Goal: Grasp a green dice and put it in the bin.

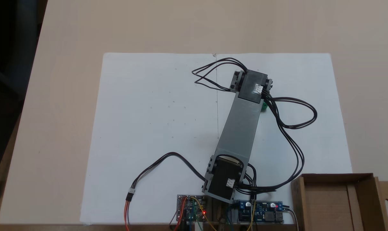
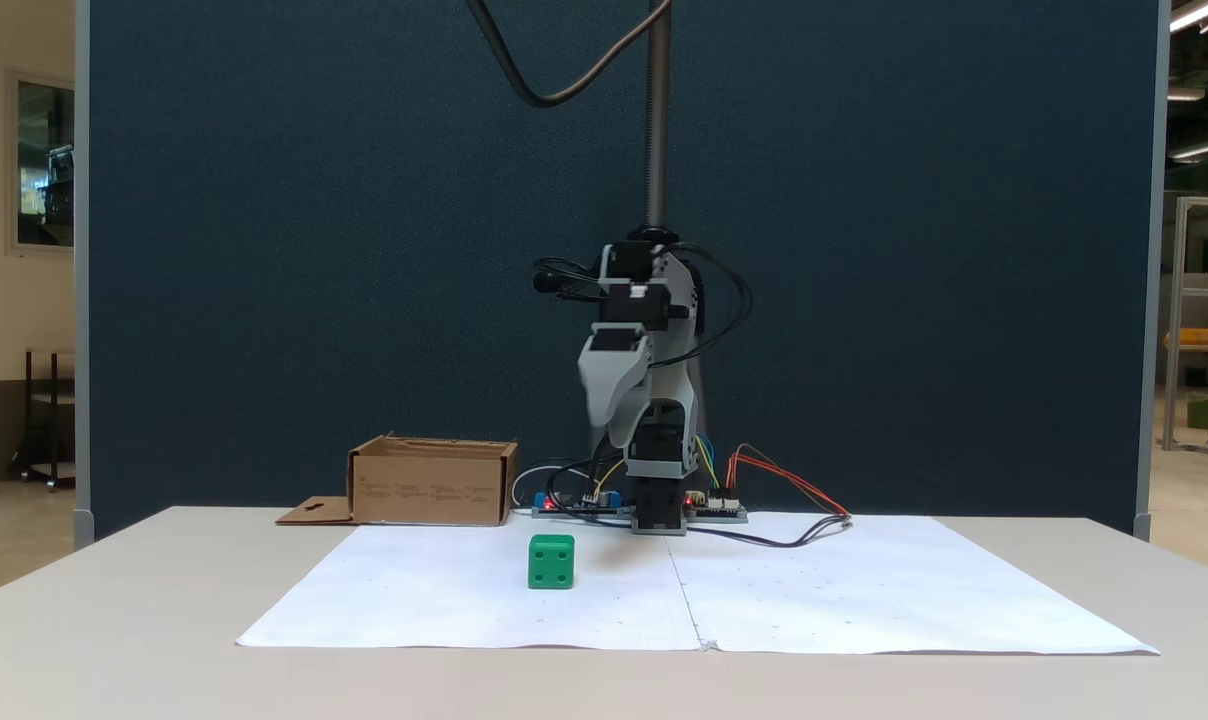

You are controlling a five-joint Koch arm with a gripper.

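The green dice is a small bright green cube standing on the white paper, in front of the arm's base. From above, just a green corner of the dice peeks out beside the grey arm link. My gripper points down, well above the dice and a little to its right in the front view. Its jaws overlap there, so open or shut is unclear. The bin is a brown cardboard box at the table's near right corner; seen from the front, the bin stands at the back left.
Two white paper sheets cover the middle of the beige table. Circuit boards and looping black cables lie around the arm's base. The bin's flap lies flat beside it. A dark blue partition stands behind.
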